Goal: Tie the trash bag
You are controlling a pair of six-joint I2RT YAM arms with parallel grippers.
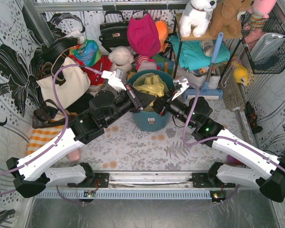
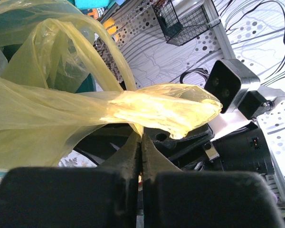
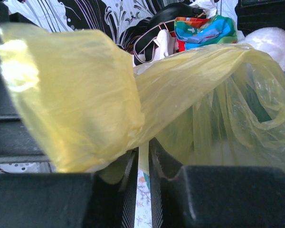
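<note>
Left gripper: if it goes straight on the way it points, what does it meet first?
The left gripper already pinches the trash bag; past that fold, the right arm's black housing looks next, though depth is unclear.

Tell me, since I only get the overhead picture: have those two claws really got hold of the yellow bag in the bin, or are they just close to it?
Observer: The left wrist view shows the left gripper shut on a flap of the trash bag; the flap pokes out past its fingertips.
Operator: And the other claw?
Observer: In the right wrist view, the right gripper is slightly open beside the same plastic, with a broad fold billowing above it.
Operator: Is the bag knotted yet?
Observer: No knot shows in either close view. From the left grip the plastic runs loose back to the bag.
</note>
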